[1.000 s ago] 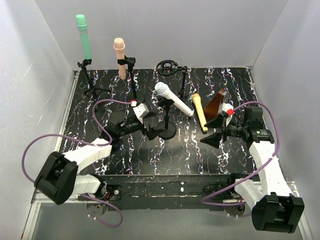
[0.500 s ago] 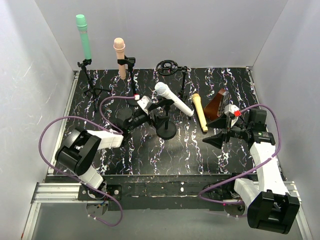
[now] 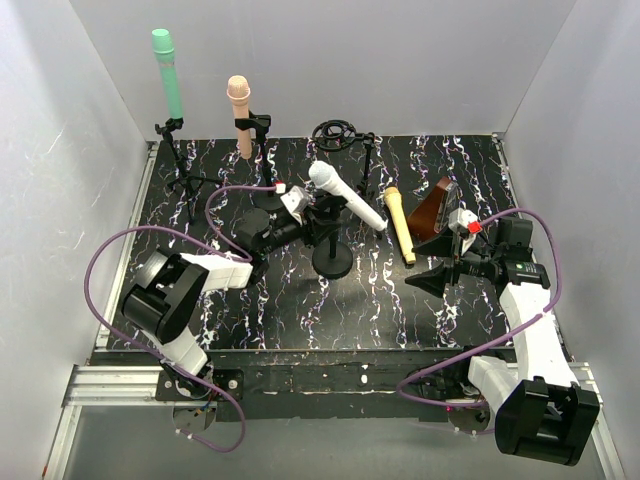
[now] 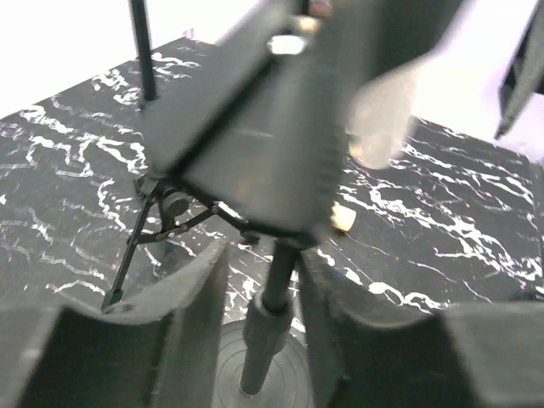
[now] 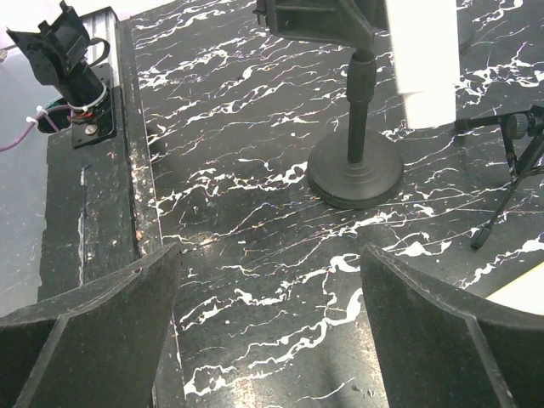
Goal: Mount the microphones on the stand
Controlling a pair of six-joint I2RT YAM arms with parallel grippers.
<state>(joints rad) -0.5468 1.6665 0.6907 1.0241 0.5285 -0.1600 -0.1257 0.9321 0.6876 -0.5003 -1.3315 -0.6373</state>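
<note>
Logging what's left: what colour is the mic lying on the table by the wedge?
That microphone is yellow; the top external view shows it best.

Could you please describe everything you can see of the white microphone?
The white microphone is slim and smooth, plastic-looking, with a rounded head. It rests tilted on top of the round-based stand, head toward the back left, tail slanting to the front right. The left hand is at the stand just beside it, fingers either side of the pole in the wrist view and closing on it. Whether it touches the microphone cannot be told. The yellow microphone lies close by on its right.
</note>
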